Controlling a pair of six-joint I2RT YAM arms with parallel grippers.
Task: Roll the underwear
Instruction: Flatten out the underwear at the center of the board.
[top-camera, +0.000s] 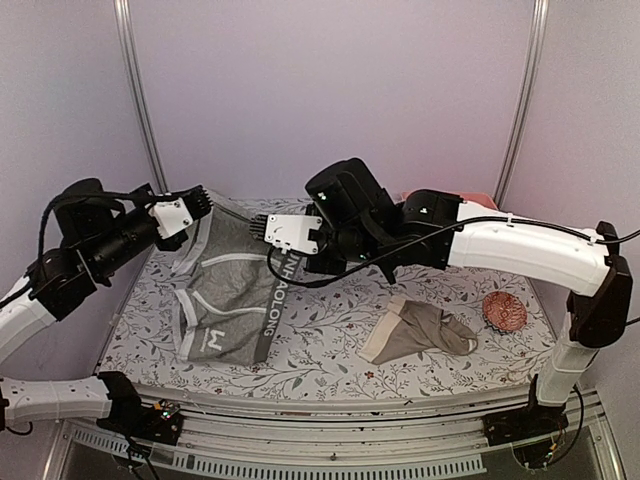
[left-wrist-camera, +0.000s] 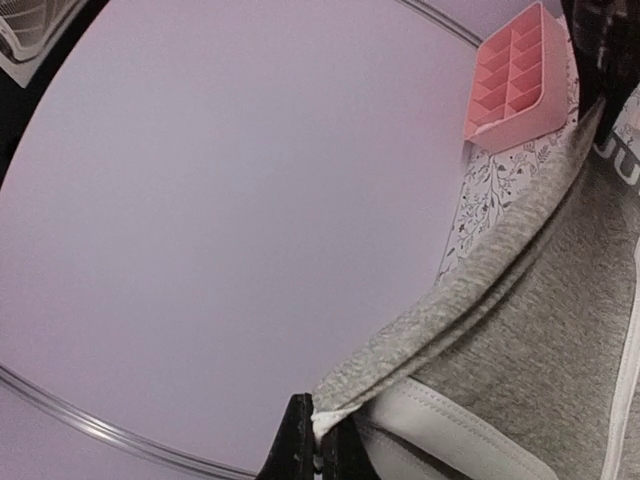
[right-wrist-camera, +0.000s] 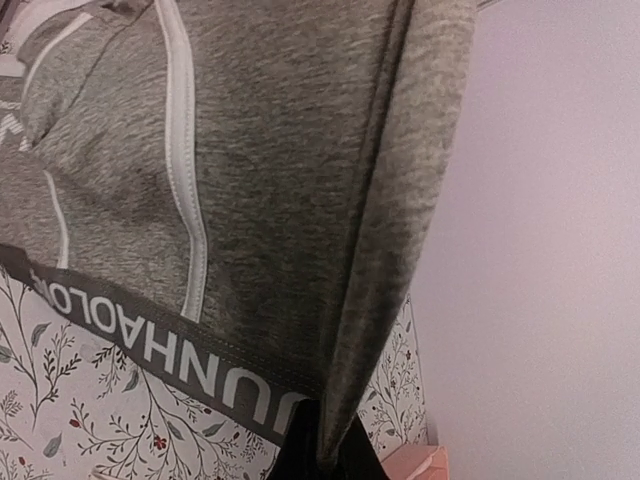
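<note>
Grey white-edged underwear (top-camera: 228, 290) is being held stretched by its corners, left hand (top-camera: 203, 203) and right hand (top-camera: 258, 228) both clamped on it, with a pink tray (left-wrist-camera: 515, 75) behind.

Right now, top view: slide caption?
Left gripper and right gripper pinch the grey underwear by one edge, holding it partly off the floral table; the taupe underwear lies beside.

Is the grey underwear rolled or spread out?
Spread out, not rolled: the grey underwear is stretched open between the left gripper and right gripper, each pinching a far corner.
</note>
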